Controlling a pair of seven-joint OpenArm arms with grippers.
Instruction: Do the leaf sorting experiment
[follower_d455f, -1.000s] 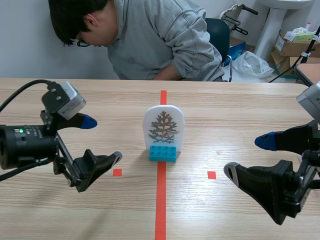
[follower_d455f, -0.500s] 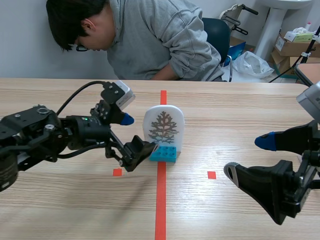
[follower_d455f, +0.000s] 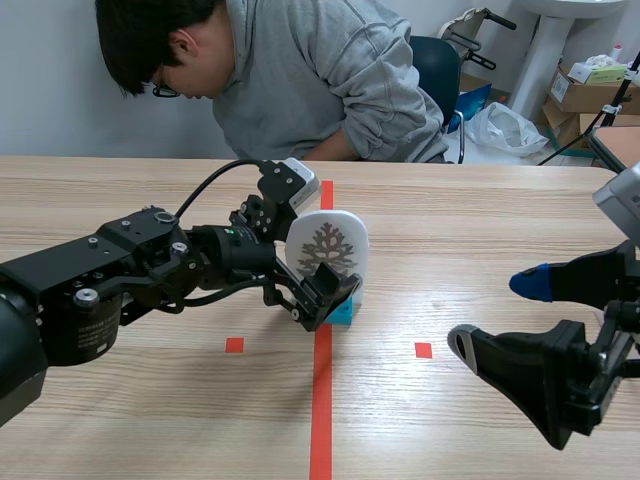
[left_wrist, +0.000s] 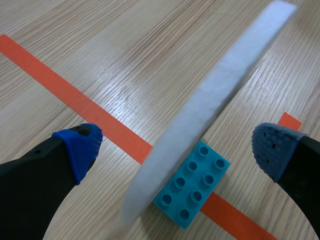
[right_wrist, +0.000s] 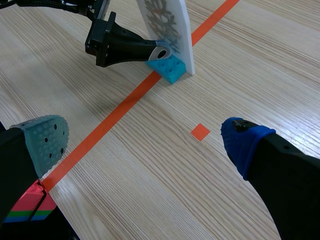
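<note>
Leaf card (left_wrist: 220, 100) — edge-on between left fingers (left_wrist: 81, 148)

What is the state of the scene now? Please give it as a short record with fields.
Leaf card: white, upright, standing in the teal brick
Brick place: on the orange-red tape line of the table
Left jaws: open, one on each side of the leaf card, not gripping it
Right jaws: open, raised at the table's right side, apart from the leaf card
Person: seated across the table, leaning forward
</note>
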